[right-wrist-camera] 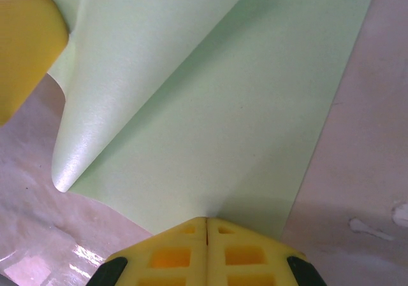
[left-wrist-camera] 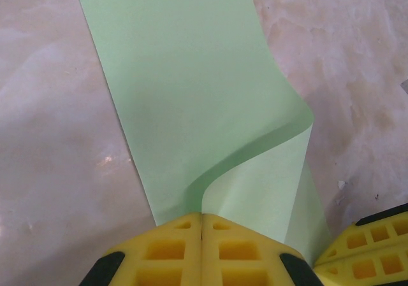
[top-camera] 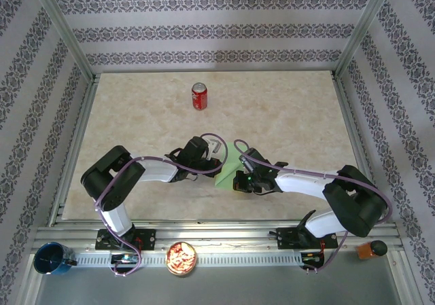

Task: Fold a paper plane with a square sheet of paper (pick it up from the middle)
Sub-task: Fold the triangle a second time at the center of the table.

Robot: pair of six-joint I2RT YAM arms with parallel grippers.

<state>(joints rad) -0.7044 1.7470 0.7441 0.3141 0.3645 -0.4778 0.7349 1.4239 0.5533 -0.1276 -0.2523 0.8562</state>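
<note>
The square sheet of paper (top-camera: 227, 170) is light green and lies mid-table between my two grippers. Seen from the left wrist, the sheet of paper (left-wrist-camera: 191, 76) stretches away flat, and its near right part curls up in a flap that runs into the seam of my left gripper (left-wrist-camera: 202, 217), which is shut on it. In the right wrist view the paper (right-wrist-camera: 242, 107) lies flat up to my right gripper (right-wrist-camera: 207, 221), whose jaws are shut on it. The raised flap leads to a left finger (right-wrist-camera: 25, 44) at the upper left. From above, left gripper (top-camera: 216, 169) and right gripper (top-camera: 239, 177) stand close together.
A red can (top-camera: 198, 96) stands upright at the far middle of the marble-look table (top-camera: 292, 108). On the near rail sit a blue cup (top-camera: 53, 259), a round bowl (top-camera: 181, 257) and an orange block (top-camera: 370, 249). Metal frame posts bound the table's sides.
</note>
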